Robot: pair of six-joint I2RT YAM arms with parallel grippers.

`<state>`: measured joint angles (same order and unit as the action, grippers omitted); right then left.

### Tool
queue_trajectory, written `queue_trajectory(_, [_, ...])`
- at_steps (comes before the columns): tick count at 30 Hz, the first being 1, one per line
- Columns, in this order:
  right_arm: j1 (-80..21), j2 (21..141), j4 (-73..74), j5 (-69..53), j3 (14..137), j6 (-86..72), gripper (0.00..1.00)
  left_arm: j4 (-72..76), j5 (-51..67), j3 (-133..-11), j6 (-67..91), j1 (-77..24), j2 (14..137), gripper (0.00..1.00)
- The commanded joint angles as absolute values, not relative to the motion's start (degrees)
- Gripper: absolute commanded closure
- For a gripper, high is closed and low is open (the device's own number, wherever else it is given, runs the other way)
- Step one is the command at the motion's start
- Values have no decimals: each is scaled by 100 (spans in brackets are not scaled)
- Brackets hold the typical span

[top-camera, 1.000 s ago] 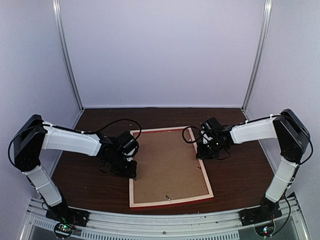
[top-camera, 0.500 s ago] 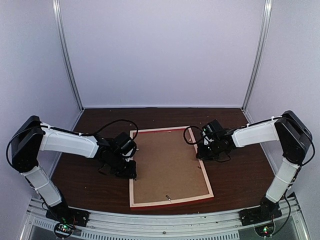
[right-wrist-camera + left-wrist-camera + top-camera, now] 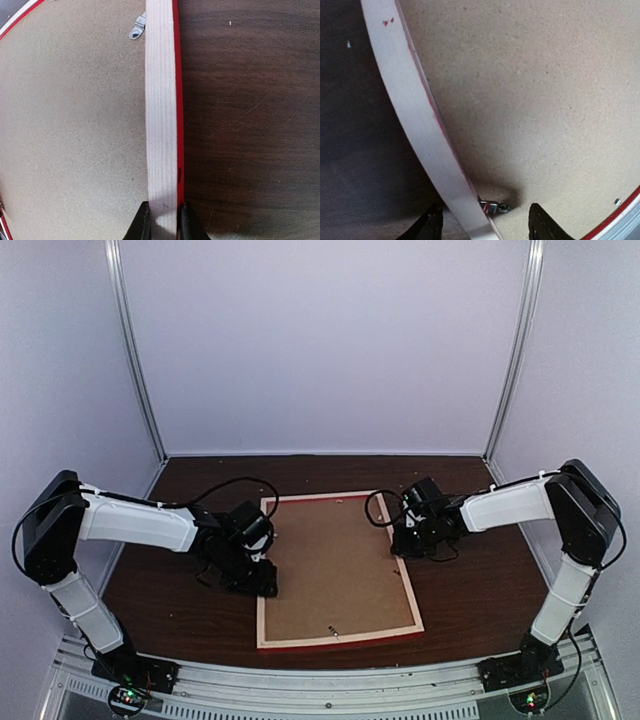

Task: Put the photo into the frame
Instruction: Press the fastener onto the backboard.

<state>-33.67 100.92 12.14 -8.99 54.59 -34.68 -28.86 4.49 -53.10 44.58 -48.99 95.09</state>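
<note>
Slightly leftward since a second ago sits the near edge of the thin wooden picture frame (image 3: 340,640), red-fronted, pale-backed and face down. The left gripper (image 3: 487,225) has edged closer and straddles the 9 o'clock rail, jaws wide, by a small metal clip (image 3: 492,206). The right gripper (image 3: 162,220) pinches the 3 o'clock rail. A brown fibreboard backing (image 3: 335,560) fills the frame, and the landscape photo is hidden, presumably beneath it. The step looks like securing the back; next, the clip likely needs turning over the board.

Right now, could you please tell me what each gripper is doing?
Left gripper: open, jaws astride the frame rail.
Right gripper: closed on the frame's rail.
</note>
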Motion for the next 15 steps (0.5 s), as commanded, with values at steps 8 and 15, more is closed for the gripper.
queue_trajectory(8, [-3312,10557,1441,-1203,5805,-3395,100,-3293,303,-6398,3292,-3976,9782,24])
queue_trajectory(15, [-3314,10471,1492,-1142,5824,-3319,100,-3421,384,-7218,2757,-3448,10355,22])
